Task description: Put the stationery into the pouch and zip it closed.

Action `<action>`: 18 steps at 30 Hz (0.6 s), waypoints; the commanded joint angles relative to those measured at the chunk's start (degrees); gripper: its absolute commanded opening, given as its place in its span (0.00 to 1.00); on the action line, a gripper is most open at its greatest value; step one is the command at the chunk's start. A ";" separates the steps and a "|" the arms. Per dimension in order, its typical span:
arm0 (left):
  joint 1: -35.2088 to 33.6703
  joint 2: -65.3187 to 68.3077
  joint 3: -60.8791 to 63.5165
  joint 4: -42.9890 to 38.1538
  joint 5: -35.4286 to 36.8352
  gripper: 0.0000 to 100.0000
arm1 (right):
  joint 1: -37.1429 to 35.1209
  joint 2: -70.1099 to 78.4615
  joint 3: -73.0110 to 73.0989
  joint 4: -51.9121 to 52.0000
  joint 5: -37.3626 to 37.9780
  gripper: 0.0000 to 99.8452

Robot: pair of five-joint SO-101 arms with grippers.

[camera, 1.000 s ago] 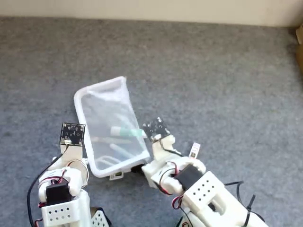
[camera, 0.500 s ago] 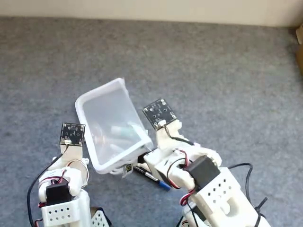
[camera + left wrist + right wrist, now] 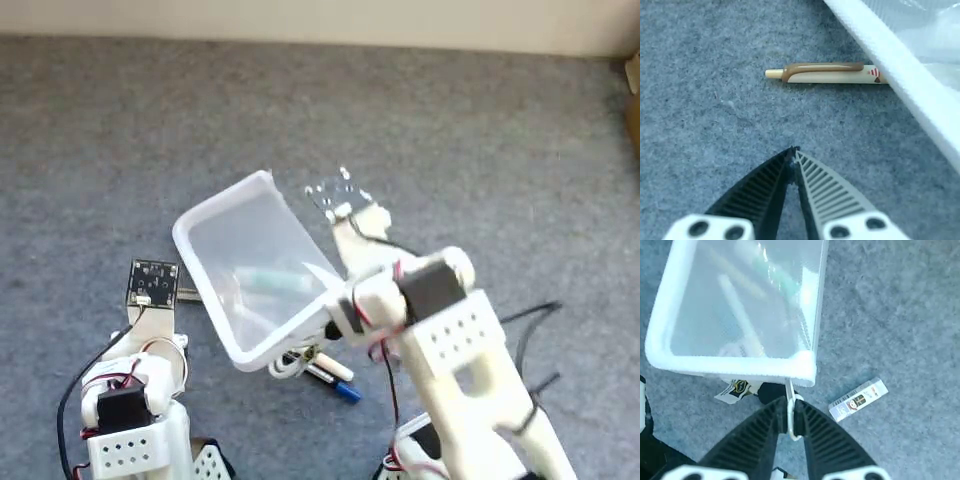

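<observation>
So the right gripper (image 3: 789,402) is clamped tight on the white zipper pull cord (image 3: 790,415), which hangs off the corner of the pouch (image 3: 740,315). The pouch is a see-through white mesh one, and from the high view it sits at an angle on the grey carpet (image 3: 450,120), between the two arms in the near-middle of the scene. I honestly can't tell how much of it is lifted off the carpet. There's already stuff inside: a pale green pen-shaped thing (image 3: 272,281), plus a couple of whitish sticks that I can't make out properly through the mesh. A little paper tag (image 3: 735,387) pokes out under the pouch's edge near the pull cord. A small barcoded box (image 3: 858,399) lies on the carpet just beside that same corner, not in the pouch. A blue-tipped pen (image 3: 335,385) is also outside, down by the right arm's base, with a short cream-coloured piece (image 3: 332,367) right next to it. The left gripper (image 3: 792,150) is pinched closed with nothing in it, low over bare carpet. A cream-and-brown pen (image 3: 825,73) lies flat a bit ahead of its tips, one end tucked under the pouch's white border.
</observation>
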 commanded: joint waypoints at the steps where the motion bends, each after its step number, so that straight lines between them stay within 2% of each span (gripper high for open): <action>1: -0.57 -0.22 1.27 0.44 0.62 0.01 | 1.80 7.43 -11.82 5.58 4.13 0.00; 8: -0.57 -0.22 1.27 0.44 0.62 0.01 | 3.47 21.67 -23.08 6.11 4.84 0.00; 18: -0.57 -0.22 1.27 0.44 0.62 0.01 | 9.80 39.60 -30.64 -1.89 4.92 0.01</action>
